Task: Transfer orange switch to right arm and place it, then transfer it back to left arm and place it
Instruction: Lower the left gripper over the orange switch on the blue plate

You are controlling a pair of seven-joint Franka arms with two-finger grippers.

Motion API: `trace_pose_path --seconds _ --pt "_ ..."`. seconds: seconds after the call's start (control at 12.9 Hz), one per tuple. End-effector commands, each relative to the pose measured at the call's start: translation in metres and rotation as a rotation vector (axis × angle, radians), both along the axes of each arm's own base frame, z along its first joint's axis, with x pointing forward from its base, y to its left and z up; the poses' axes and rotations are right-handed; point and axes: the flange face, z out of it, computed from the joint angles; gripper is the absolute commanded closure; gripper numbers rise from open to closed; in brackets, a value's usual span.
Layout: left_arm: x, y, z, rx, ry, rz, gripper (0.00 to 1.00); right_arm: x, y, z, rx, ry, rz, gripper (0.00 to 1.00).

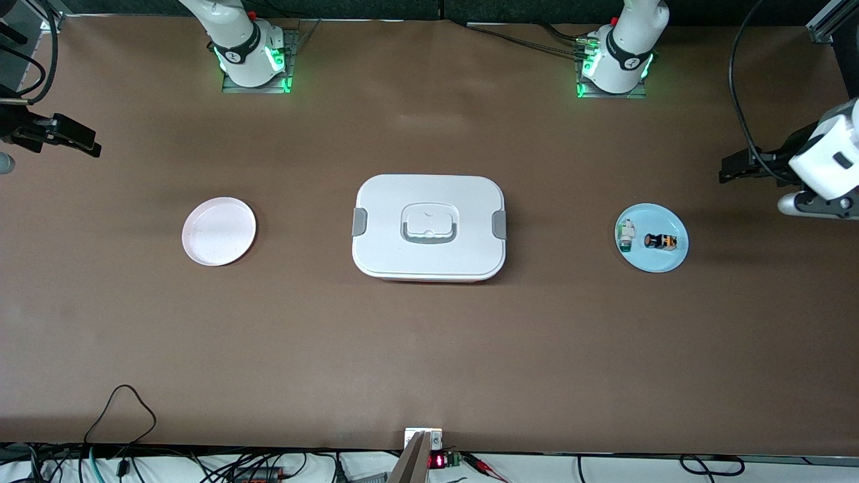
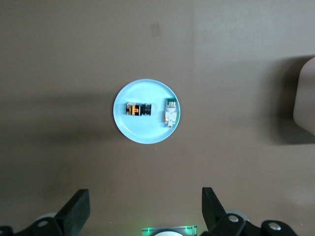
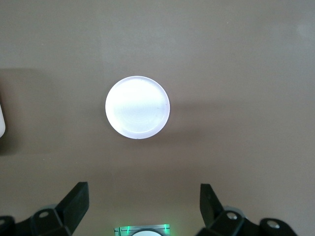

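Observation:
The orange switch lies on a blue plate toward the left arm's end of the table, beside a white-and-green component. The white box stands shut at the table's middle. My left gripper hangs high over the table's end past the blue plate. In the left wrist view it is open and empty, with the switch and blue plate well below. My right gripper hangs high over the table's other end; it is open and empty above the pink plate.
An empty pink plate lies toward the right arm's end, level with the box. The box's edge shows in the left wrist view and the right wrist view. Cables hang past the table's near edge.

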Motion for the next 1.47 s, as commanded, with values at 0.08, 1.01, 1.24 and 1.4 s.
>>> trace_pose_path --seconds 0.08,1.01,1.24,1.4 --pt "0.005 0.003 -0.055 0.012 0.09 -0.005 0.0 -0.004 -0.001 0.007 0.013 -0.004 0.001 0.0" --pt "0.012 0.048 -0.287 -0.028 0.13 0.034 0.0 0.005 -0.002 -0.006 0.015 0.004 -0.005 0.0" --pt "0.007 0.064 -0.326 -0.053 0.131 0.005 0.0 0.004 -0.002 -0.004 0.016 0.0 -0.011 0.0" --pt "0.006 0.067 -0.338 -0.057 0.141 0.01 0.0 0.005 -0.001 -0.004 0.015 -0.002 -0.013 0.0"
